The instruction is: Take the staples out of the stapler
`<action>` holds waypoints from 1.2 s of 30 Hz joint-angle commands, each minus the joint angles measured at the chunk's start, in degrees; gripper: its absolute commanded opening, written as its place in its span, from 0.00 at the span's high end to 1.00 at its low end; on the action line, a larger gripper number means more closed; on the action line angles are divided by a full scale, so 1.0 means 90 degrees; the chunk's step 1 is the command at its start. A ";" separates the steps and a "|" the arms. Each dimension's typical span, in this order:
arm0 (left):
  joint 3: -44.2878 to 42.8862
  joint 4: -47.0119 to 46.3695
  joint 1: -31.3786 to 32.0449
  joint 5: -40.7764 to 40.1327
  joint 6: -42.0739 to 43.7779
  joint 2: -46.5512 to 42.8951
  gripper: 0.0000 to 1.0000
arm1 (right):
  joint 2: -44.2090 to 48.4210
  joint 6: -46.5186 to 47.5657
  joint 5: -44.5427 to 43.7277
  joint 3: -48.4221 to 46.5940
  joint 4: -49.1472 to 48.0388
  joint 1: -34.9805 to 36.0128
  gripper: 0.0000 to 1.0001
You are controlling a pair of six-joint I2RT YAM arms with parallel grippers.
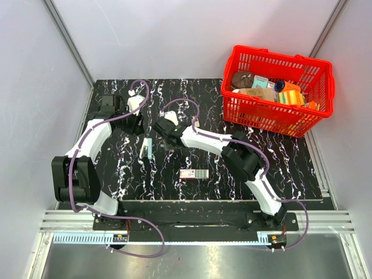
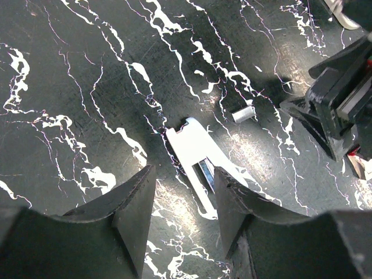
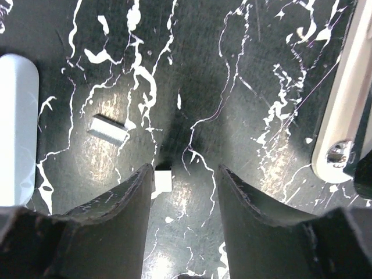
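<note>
While left end effector [image 2: 183, 172] hides stapler [image 2: 192, 145] tail, it and right end effector [image 3: 186, 170] gape empty; staple strip [image 3: 108, 129] apparently loose.

Stapler [image 3: 17, 128] runs off the right-wrist view's edge.

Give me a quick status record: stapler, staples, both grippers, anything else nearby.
stapler: lying on the mat, looks opened, not held
staples: one short strip loose on the mat, beside the stapler
left gripper: open, empty, above the stapler
right gripper: open, empty, over the mat next to the strip
basket: red, far right corner, holds assorted items
</note>
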State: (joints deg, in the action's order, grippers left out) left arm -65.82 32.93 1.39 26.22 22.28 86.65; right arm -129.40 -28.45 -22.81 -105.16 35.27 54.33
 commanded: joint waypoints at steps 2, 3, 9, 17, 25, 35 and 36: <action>0.0058 -0.0104 -0.0037 0.0017 0.0092 -0.0224 0.51 | 0.0306 -0.0179 0.0171 0.0122 -0.0139 0.0194 0.49; 0.0058 -0.0104 -0.0037 0.0007 0.0092 -0.0224 0.51 | 0.0287 -0.0198 0.0219 0.0113 -0.0129 0.0194 0.50; 0.0077 -0.0104 -0.0037 -0.0052 0.0112 -0.0243 0.51 | 0.0199 -0.0208 0.0317 0.0083 -0.0120 0.0224 0.53; 0.0077 -0.0123 -0.0047 -0.0042 0.0102 -0.0224 0.51 | -0.0016 -0.0169 0.0327 0.0015 -0.0051 0.0214 0.57; 0.0106 -0.0123 -0.0047 -0.0091 0.0141 -0.0233 0.51 | -0.0202 -0.0101 0.0239 -0.0082 -0.0071 0.0214 0.63; 0.0116 -0.0123 -0.0066 -0.0081 0.0151 -0.0272 0.51 | -0.0319 -0.0072 0.0249 -0.0151 -0.0022 0.0214 0.69; 0.0136 -0.0123 -0.0066 -0.0091 0.0141 -0.0282 0.51 | -0.0329 -0.0062 0.0249 -0.0151 -0.0022 0.0224 0.71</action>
State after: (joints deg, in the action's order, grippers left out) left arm -65.08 33.08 1.26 25.69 22.70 86.61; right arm -131.33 -29.39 -19.92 -104.55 35.20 55.88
